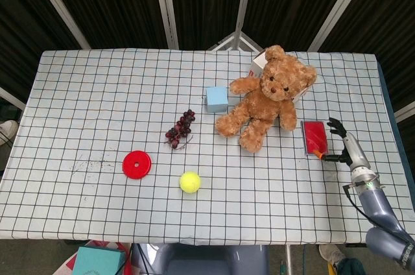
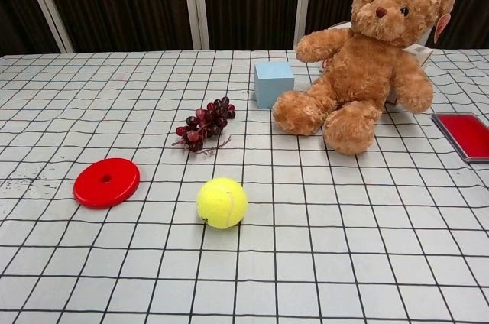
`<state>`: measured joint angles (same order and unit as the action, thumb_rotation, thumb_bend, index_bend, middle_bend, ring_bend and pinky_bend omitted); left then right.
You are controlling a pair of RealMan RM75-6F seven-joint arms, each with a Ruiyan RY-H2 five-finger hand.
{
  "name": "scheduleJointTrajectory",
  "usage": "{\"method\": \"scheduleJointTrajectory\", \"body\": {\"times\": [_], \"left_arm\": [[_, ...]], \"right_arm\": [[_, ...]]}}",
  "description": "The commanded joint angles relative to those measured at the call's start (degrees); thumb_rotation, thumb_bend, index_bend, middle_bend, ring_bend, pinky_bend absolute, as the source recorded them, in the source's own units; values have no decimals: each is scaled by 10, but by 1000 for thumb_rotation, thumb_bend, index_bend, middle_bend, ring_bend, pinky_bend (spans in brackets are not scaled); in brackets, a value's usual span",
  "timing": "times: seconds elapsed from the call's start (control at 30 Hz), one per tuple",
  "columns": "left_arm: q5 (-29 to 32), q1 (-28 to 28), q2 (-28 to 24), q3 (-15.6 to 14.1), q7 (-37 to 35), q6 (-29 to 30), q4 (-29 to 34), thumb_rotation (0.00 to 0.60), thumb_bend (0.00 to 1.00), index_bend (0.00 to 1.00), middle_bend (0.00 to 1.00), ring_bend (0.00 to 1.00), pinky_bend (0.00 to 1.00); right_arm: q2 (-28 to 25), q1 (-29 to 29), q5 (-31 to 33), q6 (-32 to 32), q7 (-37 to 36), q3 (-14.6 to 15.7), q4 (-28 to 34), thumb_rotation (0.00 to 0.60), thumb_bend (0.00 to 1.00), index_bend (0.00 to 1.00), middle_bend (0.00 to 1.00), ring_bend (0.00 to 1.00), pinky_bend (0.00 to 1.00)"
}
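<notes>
Right hand (image 1: 342,142) hovers just beside red flat box (image 1: 315,137), fingers spread, holding nothing. Box lies flat on counter (image 1: 97,106), right of teddy bear (image 1: 266,96). Best approach: low, fingers over box edge, clear of bear's leg.

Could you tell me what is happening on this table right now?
The robot's right hand hovers at the right side of the checkered table, fingers spread and holding nothing, right beside the flat red case. Whether it touches the case cannot be told. A teddy bear sits just left of that case, with a light blue block, a bunch of dark grapes, a red disc and a yellow tennis ball spread across the cloth, all untouched. The left hand is out of view.
</notes>
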<state>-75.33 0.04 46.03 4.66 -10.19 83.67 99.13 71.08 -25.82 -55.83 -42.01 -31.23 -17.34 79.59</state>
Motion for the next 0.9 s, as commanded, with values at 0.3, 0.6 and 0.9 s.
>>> {"method": "scheduleJointTrajectory", "body": {"times": [0.3,0.6,0.9], "left_arm": [[11,-5,2,4,6,-10,-1,600,183,140,0,6,139],[15,-7,2,5,6,-16,-3,600,184,140,0,6,139],[24,-12,2,8,-3,-30,-11,600,183,141,0,6,139]], "right_arm": [[58,-64,115,20,88,-19,-48,600,238,211,298,224,0],[88,-120,227,12,204,-10,-61,600,237,224,316,227,0],[129,-181,354,-23,305,-18,-75,600,238,286,358,251,0]]}}
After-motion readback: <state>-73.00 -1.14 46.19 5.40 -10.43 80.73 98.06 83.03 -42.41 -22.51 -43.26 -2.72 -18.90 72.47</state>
